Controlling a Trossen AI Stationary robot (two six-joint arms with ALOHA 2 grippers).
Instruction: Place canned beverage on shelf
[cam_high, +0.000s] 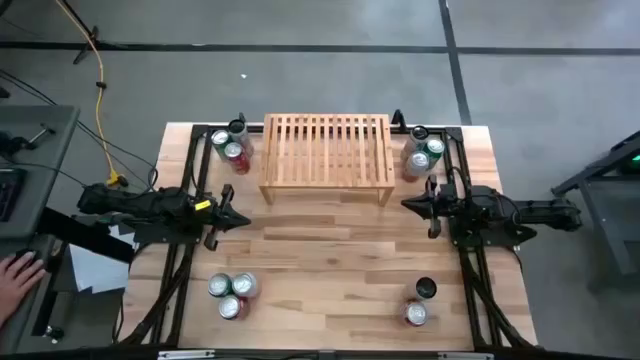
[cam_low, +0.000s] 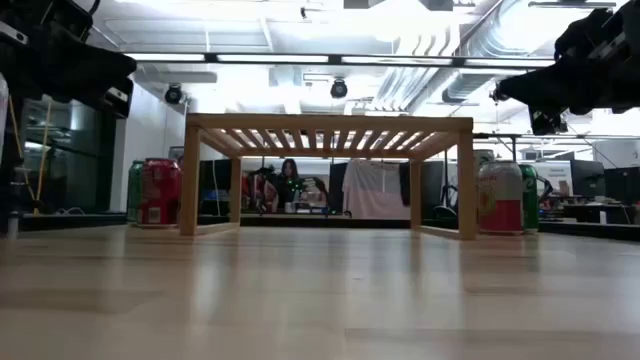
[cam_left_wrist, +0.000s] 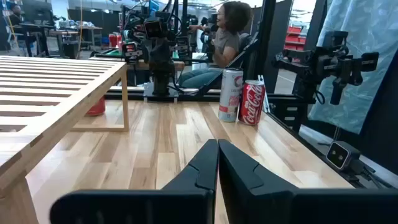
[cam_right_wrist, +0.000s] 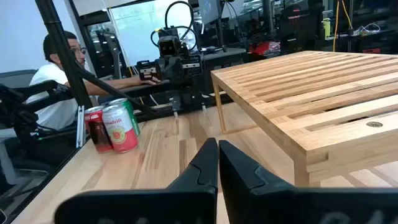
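both my grippers, left gripper (cam_high: 232, 217) and right gripper (cam_high: 408, 204), closed, empty. open first, take cans (cam_high: 230, 146) at 11 o'clock, lift upright onto shelf (cam_high: 326, 150).

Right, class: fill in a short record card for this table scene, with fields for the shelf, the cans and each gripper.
shelf: light-wood slatted rack at the table's far middle, nothing on top
cans, far left: cluster of three beside the shelf
cans, far right: cluster beside the shelf
cans, near left: three together
cans, near right: two
left gripper: shut, empty, in front of the shelf's left end
right gripper: shut, empty, by the shelf's right end
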